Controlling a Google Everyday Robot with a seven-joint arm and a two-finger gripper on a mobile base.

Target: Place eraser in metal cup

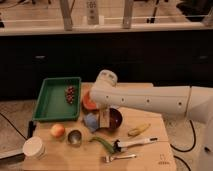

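Whether the fingers of the gripper (104, 119) are open or clamped on the eraser (105, 118) cannot be told; once it is held, carry it left, centring above the metal cup (75, 137) before release

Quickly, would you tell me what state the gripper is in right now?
Gripper: low over the table beside the dark maroon bowl, right of the small silver metal cup; state cannot be told.

**Warm overhead light, dark backdrop**

The desk (161, 131) is evenly lit in a warm tone; the white arm (150, 100) catches the strongest light along its top; beneath it, near the desk's middle, the gripper (104, 119) hangs in the arm's own shade; the metal cup (75, 137) near the front edge shows a dull sheen; the wall behind the desk is nearly black.
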